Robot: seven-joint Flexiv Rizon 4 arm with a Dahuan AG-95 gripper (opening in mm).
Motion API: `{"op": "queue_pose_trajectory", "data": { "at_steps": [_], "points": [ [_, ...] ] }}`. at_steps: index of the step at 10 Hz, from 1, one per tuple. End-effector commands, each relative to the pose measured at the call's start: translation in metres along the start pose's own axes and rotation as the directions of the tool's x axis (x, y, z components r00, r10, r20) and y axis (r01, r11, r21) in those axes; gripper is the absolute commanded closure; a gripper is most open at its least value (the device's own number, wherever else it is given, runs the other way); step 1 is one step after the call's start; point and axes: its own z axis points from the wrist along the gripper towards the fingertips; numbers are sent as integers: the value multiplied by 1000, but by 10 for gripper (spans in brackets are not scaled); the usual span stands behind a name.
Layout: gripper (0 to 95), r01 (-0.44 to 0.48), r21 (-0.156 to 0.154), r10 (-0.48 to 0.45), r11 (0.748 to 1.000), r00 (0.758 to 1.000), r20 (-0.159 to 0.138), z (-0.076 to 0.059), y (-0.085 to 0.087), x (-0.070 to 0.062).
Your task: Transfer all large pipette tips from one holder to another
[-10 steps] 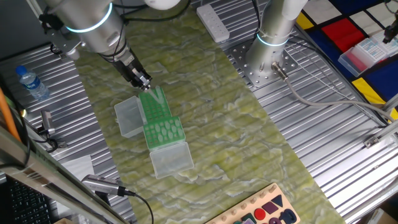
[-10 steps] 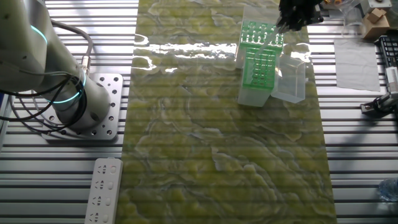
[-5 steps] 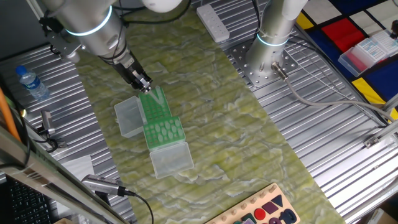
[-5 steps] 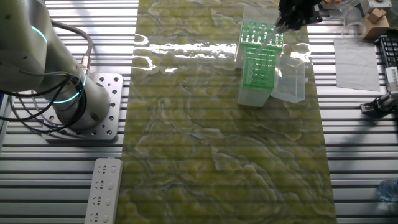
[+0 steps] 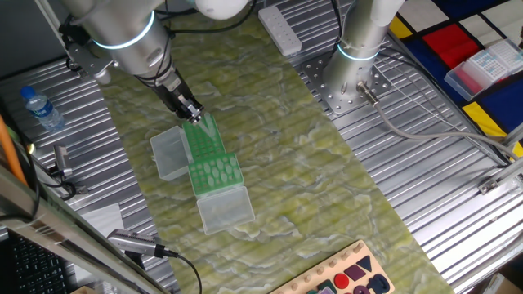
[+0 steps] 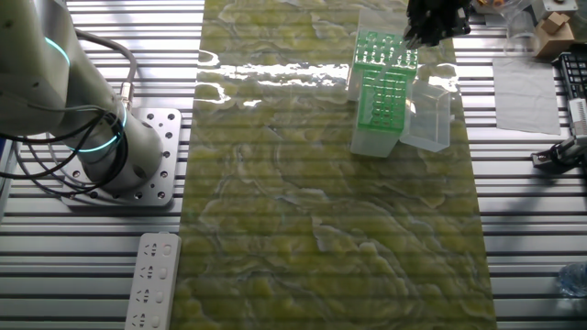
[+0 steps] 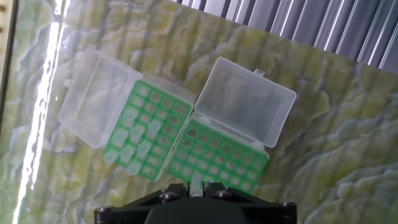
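Note:
Two green racks lie side by side, each with its clear lid open. In the hand view the left rack [image 7: 144, 138] holds several large pipette tips [image 7: 133, 133], pale round dots mostly in its left columns. The right rack [image 7: 219, 157] shows mostly empty holes. My gripper [image 7: 196, 185] is at the bottom edge, above the near edge of the right rack, shut on one whitish tip [image 7: 196, 180] that stands between the fingers. In one fixed view the gripper [image 5: 190, 115] hovers over the far rack [image 5: 204, 137]. In the other fixed view the gripper [image 6: 422, 29] is above the rack's [image 6: 383, 53] far corner.
The open lids [image 7: 245, 99] [image 7: 99, 93] stick out beside the racks. A water bottle [image 5: 41, 109] stands at the left, a power strip [image 5: 280, 29] at the back, the second arm's base [image 5: 355, 61] on the right, and a colourful board [image 5: 351, 278] in front.
The gripper has shifted very slightly, lowering a little over the far rack with the tip held. The racks and lids have not moved.

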Motion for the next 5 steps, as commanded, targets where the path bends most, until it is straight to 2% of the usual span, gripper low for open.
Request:
{"op": "queue_pose_trajectory", "data": {
  "at_steps": [1,5],
  "points": [
    [950,1,2,-1,1000,1000,5,1,0,2],
    [950,7,6,-7,1000,1000,16,8,-1,6]
  ]
}}
